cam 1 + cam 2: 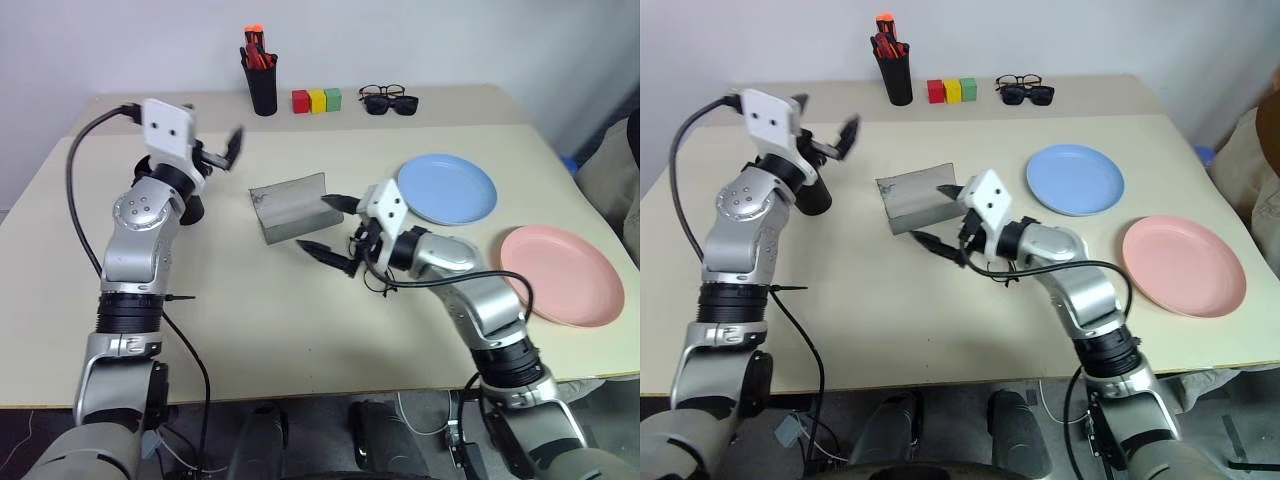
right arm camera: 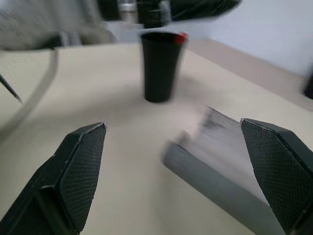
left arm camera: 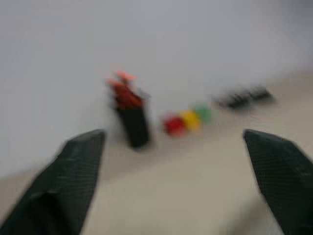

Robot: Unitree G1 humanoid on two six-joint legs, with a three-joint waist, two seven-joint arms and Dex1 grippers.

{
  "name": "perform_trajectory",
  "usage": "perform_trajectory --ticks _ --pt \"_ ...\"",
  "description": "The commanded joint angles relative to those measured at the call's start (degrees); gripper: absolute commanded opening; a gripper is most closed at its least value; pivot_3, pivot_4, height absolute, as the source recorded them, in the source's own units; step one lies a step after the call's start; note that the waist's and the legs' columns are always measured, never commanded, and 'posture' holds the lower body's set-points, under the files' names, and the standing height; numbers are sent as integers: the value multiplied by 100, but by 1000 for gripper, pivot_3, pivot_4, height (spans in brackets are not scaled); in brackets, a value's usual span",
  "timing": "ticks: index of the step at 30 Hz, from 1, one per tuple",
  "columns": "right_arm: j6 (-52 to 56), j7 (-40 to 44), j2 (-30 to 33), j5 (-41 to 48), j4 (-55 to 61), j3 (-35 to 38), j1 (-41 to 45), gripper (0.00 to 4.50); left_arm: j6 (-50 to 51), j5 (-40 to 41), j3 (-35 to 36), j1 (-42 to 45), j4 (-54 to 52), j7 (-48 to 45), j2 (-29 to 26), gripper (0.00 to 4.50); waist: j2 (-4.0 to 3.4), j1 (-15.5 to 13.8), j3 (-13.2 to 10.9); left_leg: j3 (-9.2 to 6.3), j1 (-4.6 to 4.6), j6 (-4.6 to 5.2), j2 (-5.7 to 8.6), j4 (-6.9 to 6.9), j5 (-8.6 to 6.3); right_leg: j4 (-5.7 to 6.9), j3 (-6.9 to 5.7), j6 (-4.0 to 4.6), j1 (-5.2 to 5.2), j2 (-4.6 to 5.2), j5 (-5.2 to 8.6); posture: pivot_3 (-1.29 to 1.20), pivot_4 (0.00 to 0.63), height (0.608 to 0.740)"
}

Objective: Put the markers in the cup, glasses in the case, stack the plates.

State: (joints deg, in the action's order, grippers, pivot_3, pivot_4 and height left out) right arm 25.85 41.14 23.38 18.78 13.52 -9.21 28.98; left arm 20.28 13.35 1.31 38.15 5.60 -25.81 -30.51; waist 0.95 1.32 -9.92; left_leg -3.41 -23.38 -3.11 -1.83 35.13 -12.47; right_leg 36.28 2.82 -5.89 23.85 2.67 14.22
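The left arm is raised over the left side of the desk, elbow bent, forearm upright. Its pincer points level, toward the right and the back of the desk; the fingers stand wide apart and hold nothing. In the left wrist view the two fingertips frame the pen pot, the three coloured blocks and the two pairs of glasses at the back edge.

The right arm reaches from the right side toward the middle, forearm low over the desk. Its pincer points level and to the left — fingers wide, empty, one just beside the near right end of the case, the other lower, above the bare desk. Whether a finger touches the case I cannot tell.

The case lies open in the middle of the desk. In the right wrist view the cup stands upright beyond the case, with a red marker end at its rim. The blue plate and the pink plate lie apart on the right side, not stacked.
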Motion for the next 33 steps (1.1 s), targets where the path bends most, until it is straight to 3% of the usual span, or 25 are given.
perform_trajectory --ticks 1,5,13,16,22,27,33 --pt "31 151 286 97 336 275 -82 4500 1099 262 -513 12 -298 -900 -160 4473 -1 3 -1 0 0 0 -1 0 0 1 0 0 1 -1 0 0 150 740" --pt "161 372 687 179 588 388 -283 4500 1407 -6 -1045 399 532 -1431 -34 4473 -1 -20 -1 -1 -3 1 0 3 0 0 0 0 1 -2 1 0 150 740" --pt "233 203 777 129 887 480 -557 4500 845 -473 -1751 1137 2086 -2694 247 4473 -1 -24 -2 0 -7 2 0 4 -1 -4 0 -1 2 -2 3 0 150 740" --pt "254 138 771 127 997 495 -662 4500 643 -592 -1820 1234 2275 -2963 265 3180 -1 -17 -2 -1 -7 4 -1 3 -2 -5 0 -1 2 -3 3 0 150 740" --pt "282 52 782 144 1137 508 -795 4500 362 -802 -1743 1295 2479 -3077 298 53 0 -30 -2 0 -7 4 0 3 -2 -5 0 -2 2 -2 4 0 150 740" --pt "694 -48 916 114 1195 517 -816 4500 -1181 -950 -1729 785 2039 -3647 -98 53 -1 -8 -3 0 -8 4 -1 2 -2 -5 1 -2 4 -2 4 0 150 740" --pt "1846 -310 1132 142 999 508 -680 4500 -1444 -818 -1716 58 1049 -4596 -879 53 -2 -31 -3 1 -9 5 -2 3 -2 -1 3 2 8 0 5 0 150 740"
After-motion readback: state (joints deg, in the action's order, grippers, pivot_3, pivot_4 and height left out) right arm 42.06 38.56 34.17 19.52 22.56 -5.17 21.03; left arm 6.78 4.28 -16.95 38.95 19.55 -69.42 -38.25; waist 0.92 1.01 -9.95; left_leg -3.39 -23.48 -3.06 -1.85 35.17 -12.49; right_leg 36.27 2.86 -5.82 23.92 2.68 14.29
